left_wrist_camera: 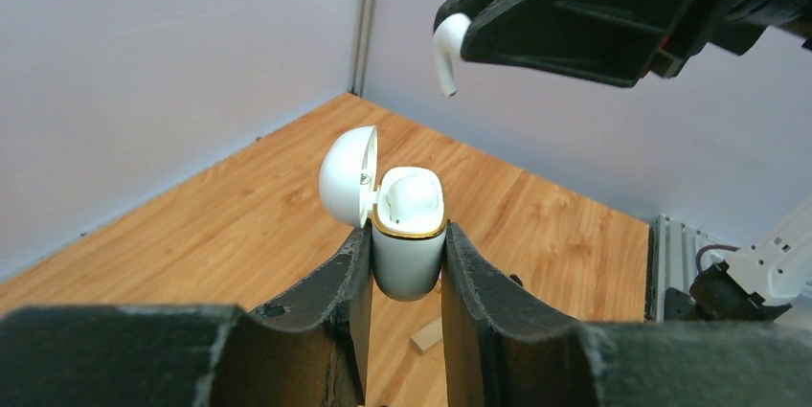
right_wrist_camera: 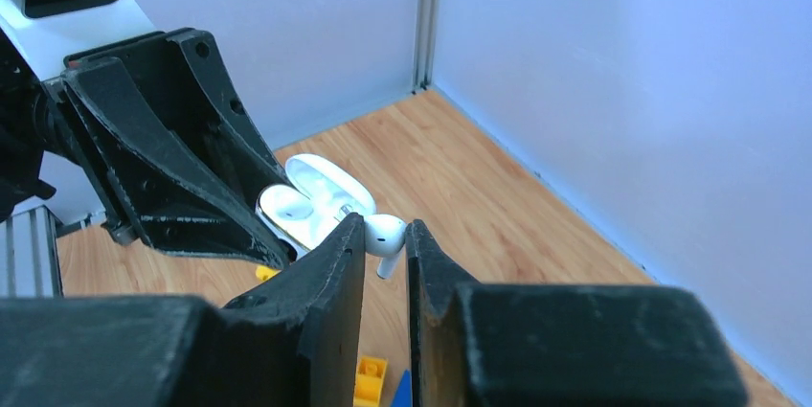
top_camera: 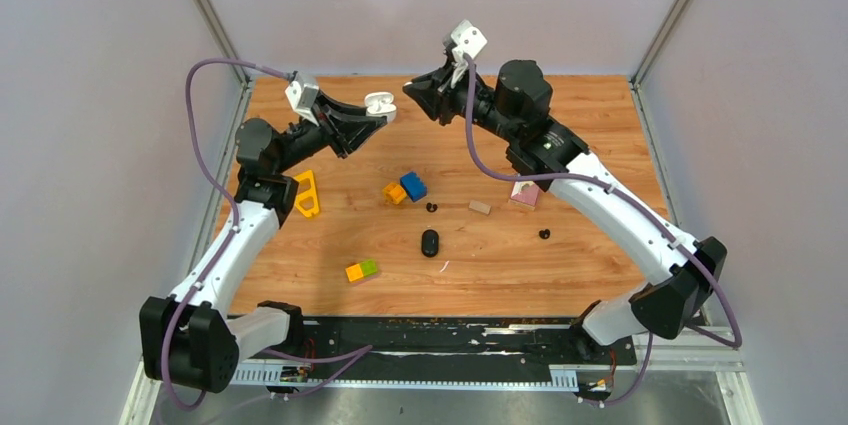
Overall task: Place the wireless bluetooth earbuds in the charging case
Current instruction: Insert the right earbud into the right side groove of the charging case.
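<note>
My left gripper (top_camera: pixel 383 111) is shut on a white charging case (top_camera: pixel 379 102), held up in the air with its lid open. In the left wrist view the case (left_wrist_camera: pixel 409 254) sits upright between the jaws of the left gripper (left_wrist_camera: pixel 407 235), gold rim up. My right gripper (top_camera: pixel 409 88) is shut on a white earbud (right_wrist_camera: pixel 385 235), stem down, just right of and above the case (right_wrist_camera: pixel 316 198). That earbud (left_wrist_camera: pixel 447 48) hangs above the open case. Two black earbuds (top_camera: pixel 431 207) (top_camera: pixel 544 234) lie on the table. I cannot tell if a second white bud is in the case.
A black oval case (top_camera: pixel 430 243) lies mid-table with a thin white sliver (top_camera: pixel 443 267) beside it. Yellow and blue blocks (top_camera: pixel 405 188), an orange-green block (top_camera: pixel 362 270), a wooden block (top_camera: pixel 480 207), a pink block (top_camera: pixel 525 193) and a yellow triangle frame (top_camera: pixel 306 193) are scattered about.
</note>
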You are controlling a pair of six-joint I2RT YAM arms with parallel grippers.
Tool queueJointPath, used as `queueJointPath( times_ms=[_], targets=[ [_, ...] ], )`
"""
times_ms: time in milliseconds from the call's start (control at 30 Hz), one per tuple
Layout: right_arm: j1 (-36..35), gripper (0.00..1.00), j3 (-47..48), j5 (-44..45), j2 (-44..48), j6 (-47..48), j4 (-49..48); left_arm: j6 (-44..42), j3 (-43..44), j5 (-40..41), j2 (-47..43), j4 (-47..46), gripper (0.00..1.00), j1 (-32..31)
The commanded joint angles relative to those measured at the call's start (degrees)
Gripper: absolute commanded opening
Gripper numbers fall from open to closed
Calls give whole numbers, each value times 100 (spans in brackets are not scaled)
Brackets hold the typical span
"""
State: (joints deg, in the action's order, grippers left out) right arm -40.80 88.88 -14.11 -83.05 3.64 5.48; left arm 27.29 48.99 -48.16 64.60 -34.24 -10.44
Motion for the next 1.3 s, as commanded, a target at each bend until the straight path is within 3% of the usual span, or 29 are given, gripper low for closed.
queueJointPath(
  times_ms=[0, 300, 1267],
  targets=[
    [-191, 12, 265, 80, -180, -191, -1041, 206, 330, 6, -104, -254, 0, -20],
    [-532, 12, 454, 223, -393, -148, -1259, 406, 425, 148, -132, -348, 0, -20],
    [-643, 12, 239, 472, -476, -167, -1134, 581, 451, 277, -258, -408, 0, -12]
  ],
)
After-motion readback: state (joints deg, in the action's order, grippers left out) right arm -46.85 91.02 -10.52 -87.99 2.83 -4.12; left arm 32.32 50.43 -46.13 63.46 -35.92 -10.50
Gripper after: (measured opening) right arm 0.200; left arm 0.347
